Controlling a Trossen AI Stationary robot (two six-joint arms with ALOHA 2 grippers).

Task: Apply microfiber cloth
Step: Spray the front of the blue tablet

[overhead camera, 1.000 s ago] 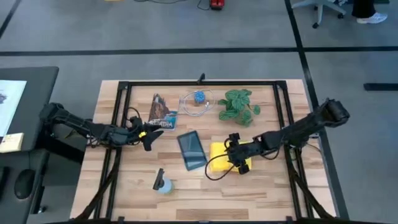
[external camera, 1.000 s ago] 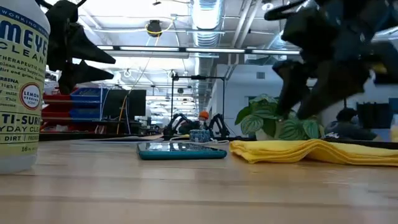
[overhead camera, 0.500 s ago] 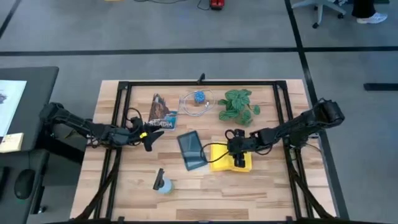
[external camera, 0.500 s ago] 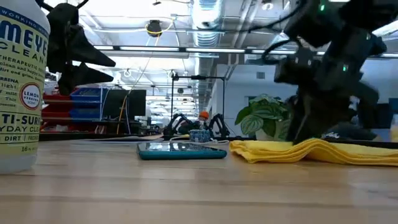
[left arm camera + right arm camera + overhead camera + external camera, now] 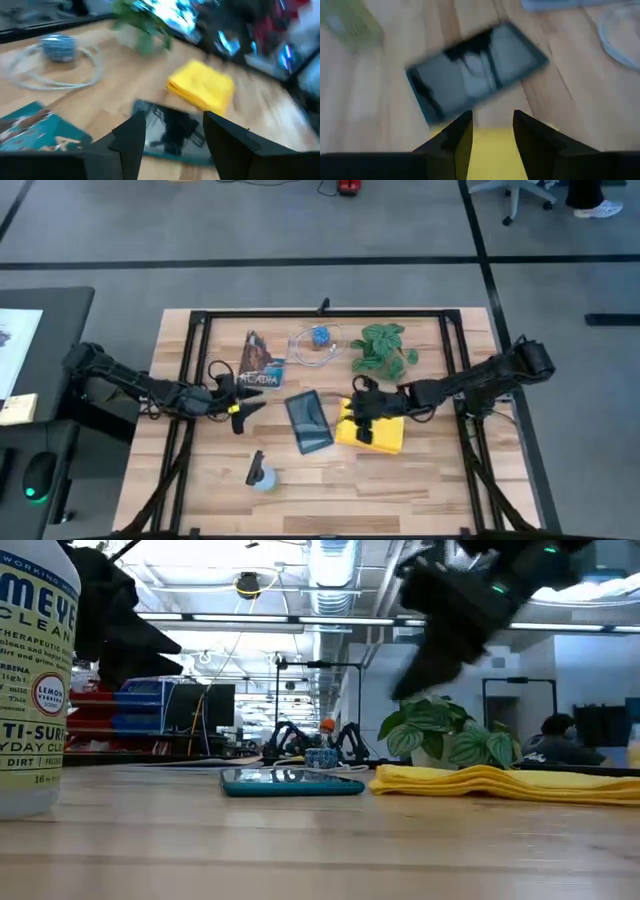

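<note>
The yellow microfiber cloth (image 5: 375, 432) lies folded and flat on the table, right of the dark tablet (image 5: 309, 421), which lies face up. My right gripper (image 5: 358, 406) hovers open above the cloth's far left part, clear of it in the low view (image 5: 445, 615). In the right wrist view its fingers (image 5: 492, 137) frame the cloth's edge (image 5: 492, 152), with the tablet (image 5: 475, 80) beyond. My left gripper (image 5: 243, 400) stands open left of the tablet, above the table; the left wrist view shows the tablet (image 5: 172, 130) and cloth (image 5: 202, 90) ahead of it.
A spray bottle (image 5: 260, 472) stands near the front edge, close in the low view (image 5: 35, 670). At the back are a printed packet (image 5: 262, 360), a coiled cable with a blue object (image 5: 318, 340) and a potted plant (image 5: 385, 350). A black frame (image 5: 320, 313) borders the table.
My right gripper first dropped onto the cloth, then rose clear of it and moved toward the table's far left, over the cloth's edge next to the tablet. The cloth, humped under the gripper half a second ago, now lies flat.
</note>
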